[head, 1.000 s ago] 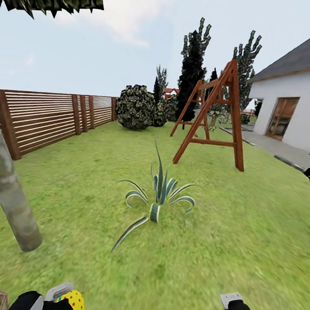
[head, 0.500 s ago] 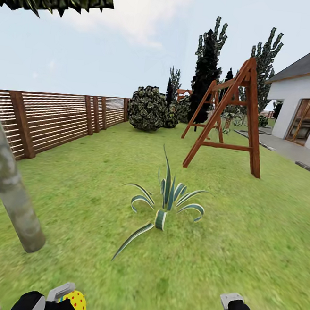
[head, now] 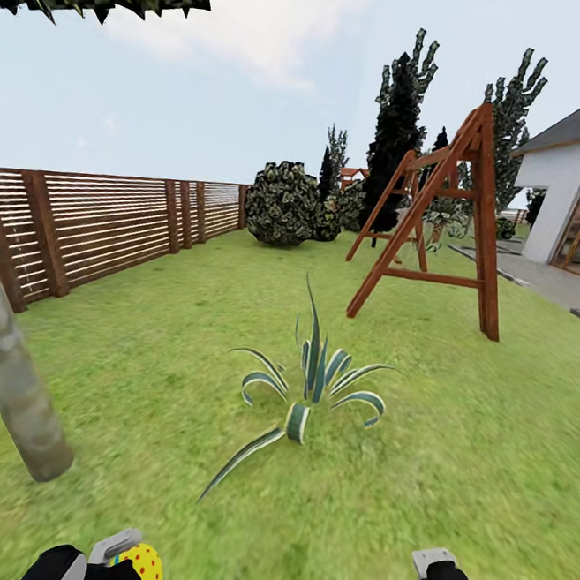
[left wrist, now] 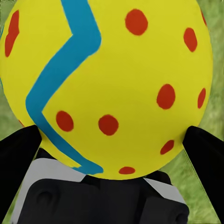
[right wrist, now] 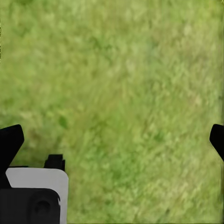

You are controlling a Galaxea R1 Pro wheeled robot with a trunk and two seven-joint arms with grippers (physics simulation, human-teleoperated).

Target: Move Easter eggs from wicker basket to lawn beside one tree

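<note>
Striped agave (head: 310, 381), wooden swing frame (head: 438, 224), fence (head: 110, 228)

I stand in a home's back garden, rendered in simulation. Mottled green lawn (head: 454, 430) runs out ahead of me to a brown slatted wooden fence (head: 110, 224) on one side and a white house (head: 577, 207) with a grey roof and a wooden door on the other. A wooden swing frame (head: 438, 224), a striped spiky plant (head: 307, 389), round shrubs (head: 285, 203), dark conifers (head: 398, 132) and a pale tree trunk (head: 7, 369) fill the yard under a cloudy sky.
</note>
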